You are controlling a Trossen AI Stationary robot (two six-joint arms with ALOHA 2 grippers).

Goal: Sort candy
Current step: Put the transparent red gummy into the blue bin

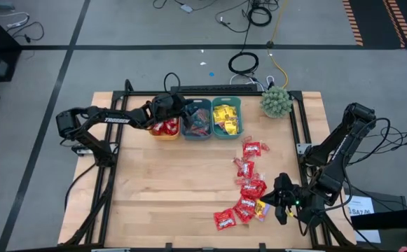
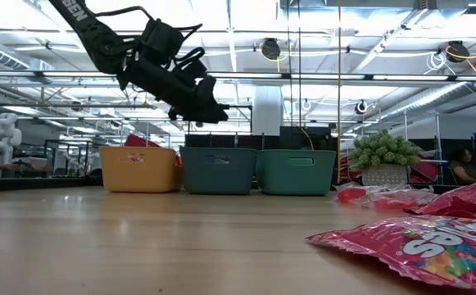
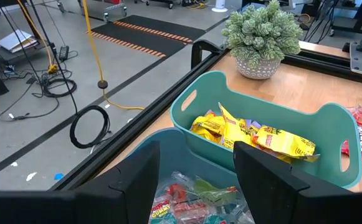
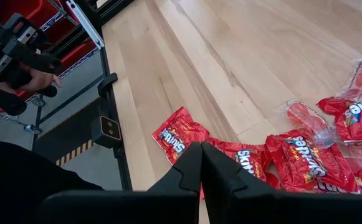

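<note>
A: Counting three bins (image 1: 195, 119) in a row at the back of the surface (image 1: 168, 189): orange, dark teal, light teal. One spiky plant (image 1: 276, 101) sitting beside them.

B: Red packets (image 1: 249, 189) lying in a trail on the right side, roughly nine, exact count hard to tell. Yellow packets (image 3: 255, 134) filling the light teal bin; small wrapped pieces (image 3: 190, 199) lying in the middle bin.

A: Left claw (image 1: 182, 106) hovering above the bins, fingers spread, pinching nothing.

B: Right claw (image 4: 200, 163) hanging well above the surface, just right of the red packets, fingers pressed together, gripping nothing.
</note>
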